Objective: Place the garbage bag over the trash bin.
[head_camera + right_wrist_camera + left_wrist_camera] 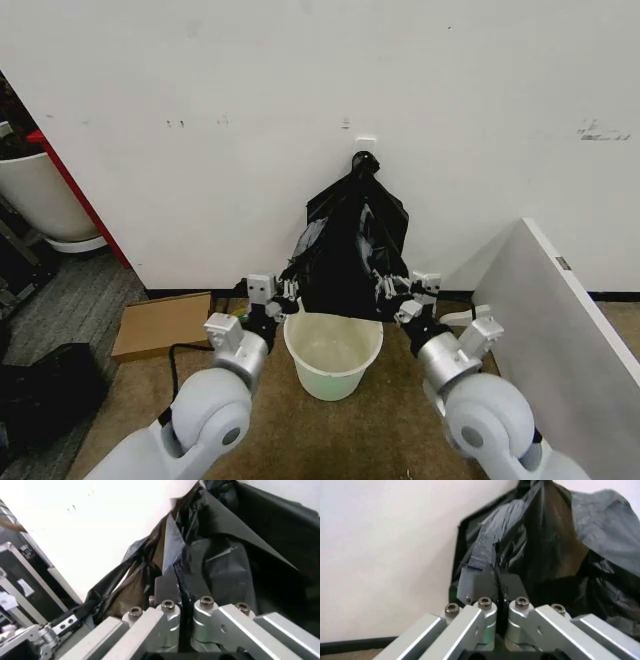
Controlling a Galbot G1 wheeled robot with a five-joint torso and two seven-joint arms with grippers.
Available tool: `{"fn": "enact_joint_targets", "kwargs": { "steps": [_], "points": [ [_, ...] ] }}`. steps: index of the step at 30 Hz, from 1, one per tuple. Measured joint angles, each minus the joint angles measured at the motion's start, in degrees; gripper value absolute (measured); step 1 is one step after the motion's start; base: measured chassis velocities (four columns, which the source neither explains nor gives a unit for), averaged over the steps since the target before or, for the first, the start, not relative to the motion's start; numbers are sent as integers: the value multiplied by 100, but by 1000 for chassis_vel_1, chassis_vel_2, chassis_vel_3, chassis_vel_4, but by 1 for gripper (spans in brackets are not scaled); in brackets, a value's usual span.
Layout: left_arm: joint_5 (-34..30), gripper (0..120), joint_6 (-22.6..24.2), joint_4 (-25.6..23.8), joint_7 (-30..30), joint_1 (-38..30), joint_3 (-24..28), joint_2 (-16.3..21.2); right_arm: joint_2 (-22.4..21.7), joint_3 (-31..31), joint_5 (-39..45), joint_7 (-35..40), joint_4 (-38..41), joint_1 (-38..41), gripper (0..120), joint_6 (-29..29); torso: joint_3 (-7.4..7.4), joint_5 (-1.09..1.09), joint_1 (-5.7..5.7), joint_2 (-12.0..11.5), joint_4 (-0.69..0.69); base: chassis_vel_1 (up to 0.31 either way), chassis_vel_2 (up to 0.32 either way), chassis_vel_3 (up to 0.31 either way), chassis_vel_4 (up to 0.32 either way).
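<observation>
The cream-white trash bin (333, 380) stands open on the floor against the wall, between my two arms. Just above its far rim hangs the glossy black garbage bag (345, 275), the loose front layer of a black bundle (358, 190) knotted to a wall hook (365, 150). At the bag's lower left edge my left gripper (288, 292) is shut on a stretched grey-black strip of it (480, 564); that gripper (496, 588) shows its fingers pressed together. My right gripper (395, 290) pinches the lower right edge, shut (179, 587) on crinkled film (220, 566).
A flat cardboard box (160, 325) lies on the floor to the left. A slanted white panel (565, 320) stands close on the right. A bigger white tub (40, 200) and dark cases (40, 390) sit far left. The white wall is right behind the bin.
</observation>
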Motion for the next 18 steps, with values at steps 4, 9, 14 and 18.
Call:
{"fn": "enact_joint_targets", "kwargs": {
  "steps": [4, 9, 14, 18],
  "points": [
    [-88, 0, -19, -173, -5, 70, -204, 129, 147, -81, -14, -30, 9, -82, 0, 23, 0, 2, 0, 0, -1, 0, 0, 0, 0],
    [25, 0, -81, -125, -10, 352, -212, 57, 300, -128, -133, -65, -24, -359, 0, 61, 1, -1, 0, 0, 0, 0, 0, 0, 0],
    [217, 0, -168, -3, 35, 490, -163, -78, 415, -156, -370, -168, -162, -699, 0, 260, 1, 1, 1, 0, -1, 0, 0, 0, 0],
    [260, 0, -201, 165, 38, 423, -76, -182, 442, -127, -456, -199, -166, -863, 0, 328, 1, 1, 1, 0, -1, 0, 0, 0, 0]
  ]
}}
